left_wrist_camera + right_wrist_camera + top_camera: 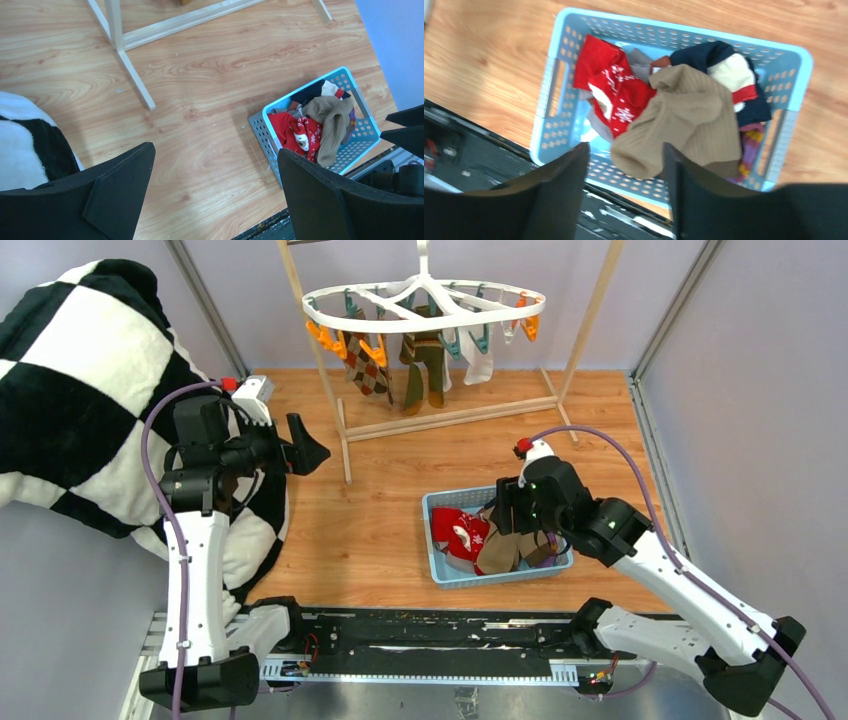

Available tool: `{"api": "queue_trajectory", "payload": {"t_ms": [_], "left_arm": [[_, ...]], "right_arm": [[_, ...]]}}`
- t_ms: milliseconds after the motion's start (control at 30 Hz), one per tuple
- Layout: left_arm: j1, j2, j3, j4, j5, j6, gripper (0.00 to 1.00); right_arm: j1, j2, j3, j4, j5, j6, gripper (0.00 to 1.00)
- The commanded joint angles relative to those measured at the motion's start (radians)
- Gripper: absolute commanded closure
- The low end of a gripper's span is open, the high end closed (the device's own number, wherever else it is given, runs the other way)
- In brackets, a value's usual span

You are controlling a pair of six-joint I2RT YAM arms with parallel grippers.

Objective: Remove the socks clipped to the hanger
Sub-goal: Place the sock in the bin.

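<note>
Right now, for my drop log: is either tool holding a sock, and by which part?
Nothing is held. The left tool stands wide open; the right tool is open above the basket, the tan sock lying loose inside.

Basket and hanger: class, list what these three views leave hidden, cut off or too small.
1. Top view: the basket's right half, behind the right arm.
2. Right wrist view: lower socks, buried under the tan sock.
3. Top view: the hanger's hook, cut off by the upper edge; its clips, too small to count.
</note>
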Motion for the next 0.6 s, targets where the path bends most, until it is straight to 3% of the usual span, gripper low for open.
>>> {"api": "queue_trajectory", "payload": {"t_ms": [0,67,367,500,567], "left_arm": [[0.027,0.022,0.028,-0.027,-0.002,0.016,0.00],[0.044,0.032,0.033,-0.037,0.007,0.021,0.00],[0.110,0.053,0.038,-0.073,0.048,0.073,0.00],[0.133,0.067,0.032,-0.080,0.054,0.082,0.00],[0.141,0.072,0.029,-0.083,0.053,0.082,0.00]], "right_arm": [[-0.012,0.054,-0.006,0.045,-0.056,0.012,0.52],[-0.014,0.083,-0.046,0.082,-0.066,0.030,0.62],[-0.189,0.104,-0.384,0.312,-0.029,0.066,0.79],[-0.239,0.098,-0.449,0.372,-0.026,0.051,0.76],[-0.232,0.065,-0.417,0.368,-0.085,0.028,0.60]]}}
